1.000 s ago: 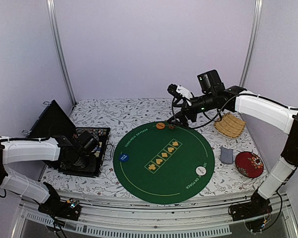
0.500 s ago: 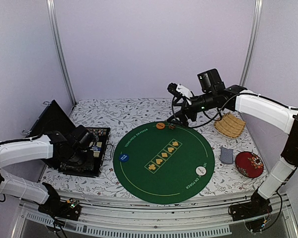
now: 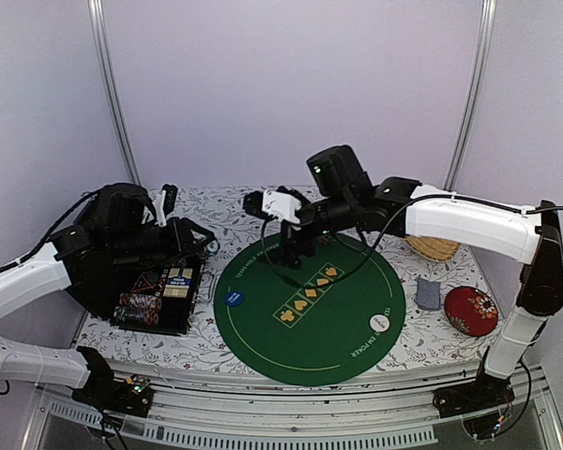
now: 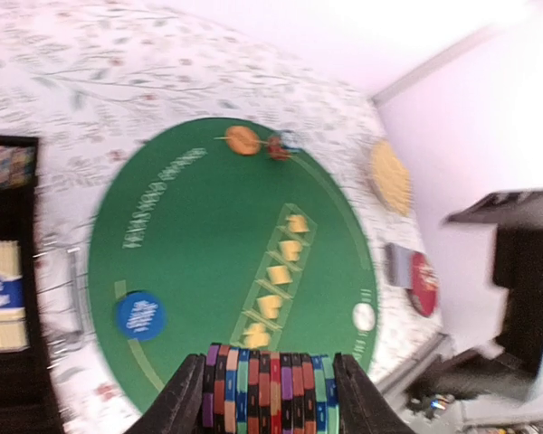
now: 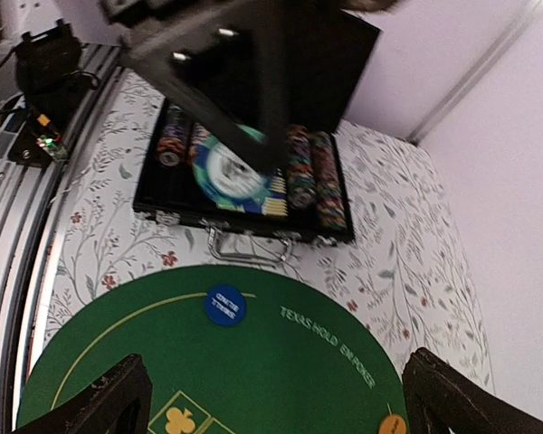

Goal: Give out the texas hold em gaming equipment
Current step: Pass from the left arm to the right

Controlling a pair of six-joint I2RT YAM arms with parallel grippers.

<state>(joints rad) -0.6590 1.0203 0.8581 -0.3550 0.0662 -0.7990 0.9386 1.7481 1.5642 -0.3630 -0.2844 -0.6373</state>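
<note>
In the left wrist view my left gripper (image 4: 267,393) is shut on a stack of several striped multicoloured poker chips (image 4: 267,387), held edge-on above the near rim of the green mat (image 4: 208,235). From above, this gripper (image 3: 199,242) hangs over the open black case (image 3: 159,292). My right gripper (image 3: 286,251) is open and empty above the mat's back left. On the felt lie a blue disc (image 3: 233,298), a white disc (image 3: 380,322) and an orange disc (image 4: 243,140) with small chips (image 4: 278,147) beside it. Grey-blue cards (image 3: 429,293) lie right of the mat.
The case (image 5: 244,185) holds rows of chips and a card deck; its lid stands up at the far left. A red dish (image 3: 471,310) sits at the right and a wicker coaster (image 3: 433,248) behind it. Metal rails run along the table's near edge.
My left arm has risen out of the case with the chip stack and swung toward the mat. My right arm has moved left from the back right to over the mat's back left.
</note>
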